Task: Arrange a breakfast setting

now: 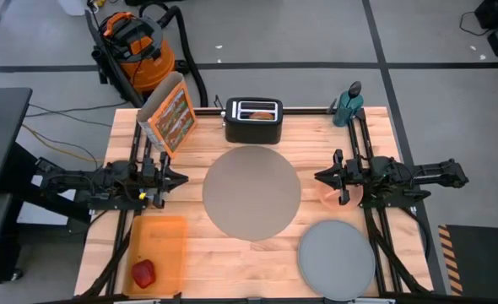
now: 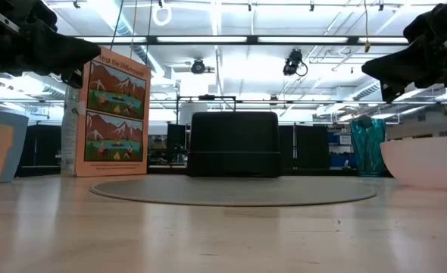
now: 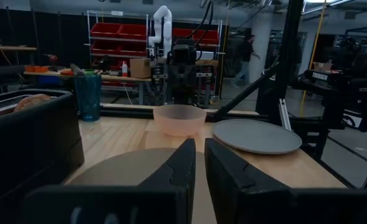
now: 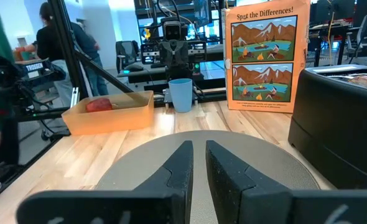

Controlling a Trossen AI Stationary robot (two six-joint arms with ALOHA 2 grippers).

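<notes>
Orange card (image 4: 262, 57) headed "Spot the Differences!"; nothing else legible.

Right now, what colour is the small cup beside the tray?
The small plastic cup is light blue, clearest in the right wrist view.

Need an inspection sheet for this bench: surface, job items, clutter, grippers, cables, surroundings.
Surface: wooden table, bare planks in front.
Job's things: mat central; plate near front right; pink bowl under right arm; apple in orange tray; blue cup beside tray; spoon in teal utensil holder.
Clutter: toaster, puzzle card, teal utensil holder.
Grippers: left gripper and right gripper slightly open, empty, flanking mat.
Cables: yellow lead on floor.
Surroundings: vacuum; person behind.
</notes>
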